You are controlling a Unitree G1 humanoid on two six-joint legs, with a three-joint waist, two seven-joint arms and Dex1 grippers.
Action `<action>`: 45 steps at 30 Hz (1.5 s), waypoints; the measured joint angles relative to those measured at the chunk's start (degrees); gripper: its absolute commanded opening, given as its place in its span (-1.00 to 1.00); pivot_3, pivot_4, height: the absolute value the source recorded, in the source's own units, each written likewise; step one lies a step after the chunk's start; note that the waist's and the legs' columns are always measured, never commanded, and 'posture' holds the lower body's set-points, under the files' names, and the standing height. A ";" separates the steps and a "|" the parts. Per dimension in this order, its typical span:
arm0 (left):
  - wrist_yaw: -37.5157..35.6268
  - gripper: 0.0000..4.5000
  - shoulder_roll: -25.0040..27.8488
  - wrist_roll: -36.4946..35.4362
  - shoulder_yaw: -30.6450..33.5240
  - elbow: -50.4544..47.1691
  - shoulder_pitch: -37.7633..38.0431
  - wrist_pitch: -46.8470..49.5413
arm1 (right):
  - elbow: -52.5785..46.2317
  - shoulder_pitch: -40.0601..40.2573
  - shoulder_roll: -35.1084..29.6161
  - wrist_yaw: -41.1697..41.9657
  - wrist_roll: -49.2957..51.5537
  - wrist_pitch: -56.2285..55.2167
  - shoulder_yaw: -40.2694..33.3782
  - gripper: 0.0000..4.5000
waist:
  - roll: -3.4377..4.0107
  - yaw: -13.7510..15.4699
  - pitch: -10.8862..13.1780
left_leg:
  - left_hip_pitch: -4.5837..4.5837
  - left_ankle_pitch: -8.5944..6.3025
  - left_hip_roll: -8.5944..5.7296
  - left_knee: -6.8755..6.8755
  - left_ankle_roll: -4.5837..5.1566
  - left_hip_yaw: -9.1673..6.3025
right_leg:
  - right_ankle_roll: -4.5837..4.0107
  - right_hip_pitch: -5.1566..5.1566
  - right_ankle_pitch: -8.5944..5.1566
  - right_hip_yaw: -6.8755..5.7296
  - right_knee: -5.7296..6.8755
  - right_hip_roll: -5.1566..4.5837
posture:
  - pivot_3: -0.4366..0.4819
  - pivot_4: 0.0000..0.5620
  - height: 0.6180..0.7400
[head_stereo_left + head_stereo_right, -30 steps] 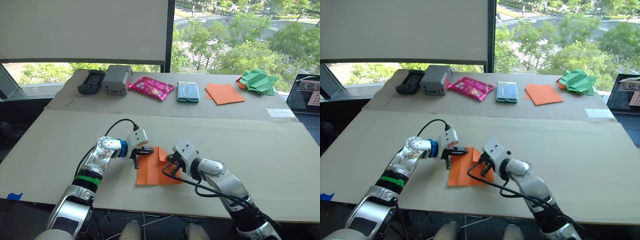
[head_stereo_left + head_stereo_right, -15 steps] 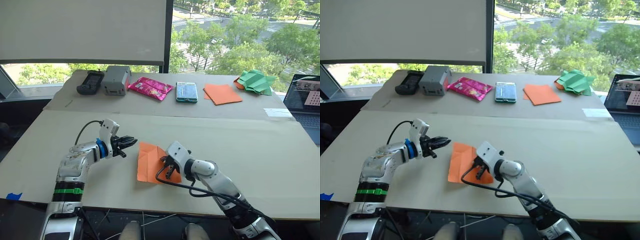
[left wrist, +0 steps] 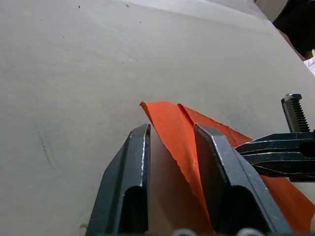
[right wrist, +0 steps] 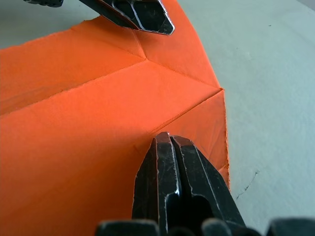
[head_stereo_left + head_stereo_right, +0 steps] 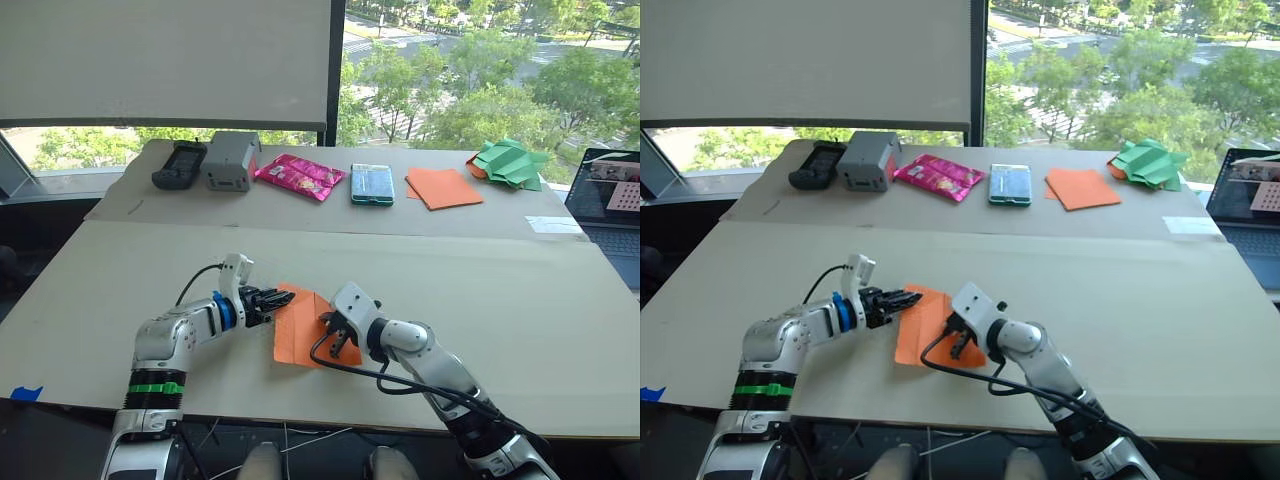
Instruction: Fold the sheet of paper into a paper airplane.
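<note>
Pressing down with fingers closed together, the right gripper (image 4: 170, 142) is pinning the creased orange sheet of paper (image 5: 305, 325) on the near table (image 5: 520, 300). Left gripper (image 3: 172, 135) is hovering open, its fingers straddling the sheet's raised edge.

A thin orange sheet of paper (image 5: 300, 327), partly folded with creases across it, lies near the front edge of the pale cardboard-covered table (image 5: 520, 300). The left gripper (image 5: 278, 297), black-fingered behind a blue collar, reaches in at the sheet's left edge. The right gripper (image 5: 337, 338) presses down on the sheet's right side, a black cable looping beneath its wrist. Along the far strip of the table sit a black handheld device (image 5: 180, 164), a grey box (image 5: 230, 159), a pink foil packet (image 5: 300, 176), a teal packet (image 5: 372, 184), a stack of smooth orange sheets (image 5: 444, 187) and a green crumpled paper (image 5: 512, 163). A laptop (image 5: 605, 200) stands at the right edge.
</note>
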 measured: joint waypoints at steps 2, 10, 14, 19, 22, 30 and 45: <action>0.01 -0.99 0.11 -0.46 0.00 0.14 -0.27 0.00 | 0.05 0.00 0.02 -0.31 0.00 0.01 -0.02 -1.00 | 0.00 0.00 0.00 | 0.00 0.00 0.00 0.00 0.00 0.00 | 0.00 -0.01 0.00 0.00 0.00 0.00 | -0.05 -0.47 0.38; -1.18 -0.99 3.60 3.30 -5.89 -1.21 -0.50 -7.06 | 0.11 0.00 0.41 -0.59 0.04 0.05 0.04 -1.00 | 0.00 -0.01 0.02 | -0.02 -0.01 0.00 0.00 -0.01 0.01 | -0.01 -0.02 0.00 0.01 -0.03 0.00 | -0.05 -0.47 0.38; -3.50 -0.99 5.46 5.04 -9.86 -4.85 2.07 -10.68 | 0.18 0.01 0.44 -0.99 0.02 0.15 -0.16 -1.00 | 0.04 0.01 0.01 | -0.01 -0.01 0.00 -0.01 -0.02 0.03 | -0.01 -0.03 0.00 0.03 -0.04 0.00 | -0.05 -0.47 0.38; -4.64 -0.99 5.59 6.36 -13.29 -5.60 3.10 -12.78 | 0.49 0.01 1.00 -1.66 0.02 0.30 -0.46 -1.00 | 0.05 0.09 0.03 | -0.05 -0.02 0.01 -0.01 -0.03 0.02 | -0.02 -0.06 0.00 0.03 -0.09 -0.01 | -0.05 -0.47 0.38; -4.97 -0.99 6.10 7.42 -14.64 -5.44 3.10 -13.51 | 0.69 0.01 1.43 -1.78 0.14 0.30 -0.72 -1.00 | 0.07 0.03 0.04 | -0.06 -0.02 0.01 -0.01 -0.03 0.02 | -0.02 -0.06 0.00 0.03 -0.09 -0.01 | -0.05 -0.47 0.38; -6.40 -0.99 7.02 10.29 -17.70 -2.27 2.09 -17.84 | 4.67 -1.86 4.71 -3.27 0.94 0.05 -4.55 -1.00 | 0.11 0.08 0.06 | -0.07 -0.01 0.00 -0.01 -0.02 0.02 | -0.02 -0.07 0.00 0.03 -0.07 -0.01 | -0.05 -0.47 0.38; -7.92 -0.99 7.69 13.35 -19.40 -1.34 1.21 -21.54 | 12.76 -6.65 9.76 -3.93 0.43 -5.00 -4.66 -1.00 | 0.19 0.15 0.09 | -0.08 -0.01 0.00 -0.02 -0.02 0.02 | -0.02 -0.06 0.00 0.03 -0.04 0.00 | -0.05 -0.47 0.38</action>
